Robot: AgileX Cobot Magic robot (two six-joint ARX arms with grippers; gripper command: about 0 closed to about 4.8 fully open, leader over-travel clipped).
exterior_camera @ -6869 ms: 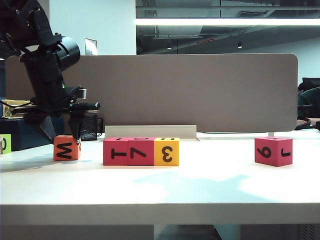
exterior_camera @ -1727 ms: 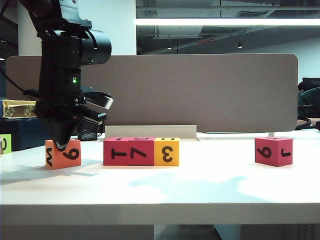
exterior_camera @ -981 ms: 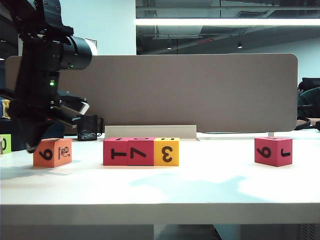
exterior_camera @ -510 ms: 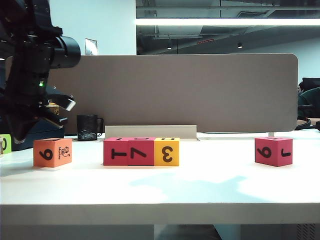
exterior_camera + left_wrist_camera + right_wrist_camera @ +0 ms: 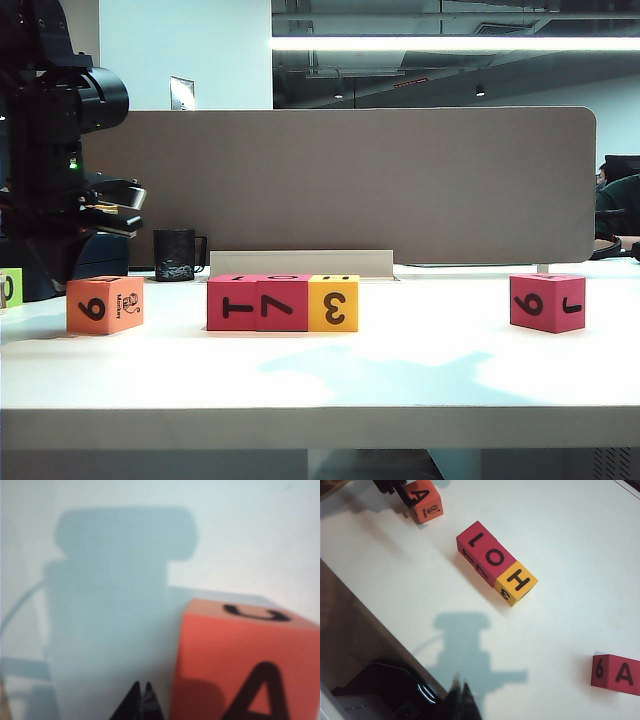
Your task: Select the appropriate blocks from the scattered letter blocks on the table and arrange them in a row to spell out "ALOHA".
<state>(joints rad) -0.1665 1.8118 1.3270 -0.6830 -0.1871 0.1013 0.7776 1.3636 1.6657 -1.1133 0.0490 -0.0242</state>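
The orange block (image 5: 105,305) stands alone at the left of the table (image 5: 400,370), apart from the row, with a 6 facing front; it shows an A in the left wrist view (image 5: 245,660) and on top in the right wrist view (image 5: 424,502). Two crimson blocks (image 5: 232,303) (image 5: 283,303) and the yellow block (image 5: 333,303) touch in a row, reading L, O, H from above (image 5: 495,557). A third crimson block (image 5: 546,302) with an A (image 5: 616,674) lies far right. My left gripper (image 5: 141,686) is shut and empty beside the orange block. My right gripper (image 5: 460,686) is shut and empty above the table's front edge.
A lime-green cube (image 5: 8,288) sits at the far left edge. A black mug (image 5: 175,255) stands behind the blocks, in front of the grey-brown divider panel (image 5: 350,180). The left arm (image 5: 50,150) rises over the left end of the table.
The orange block was turned from its M face to its 6 face and shifted left, then stayed put. The left arm has since swung further left, off the block.
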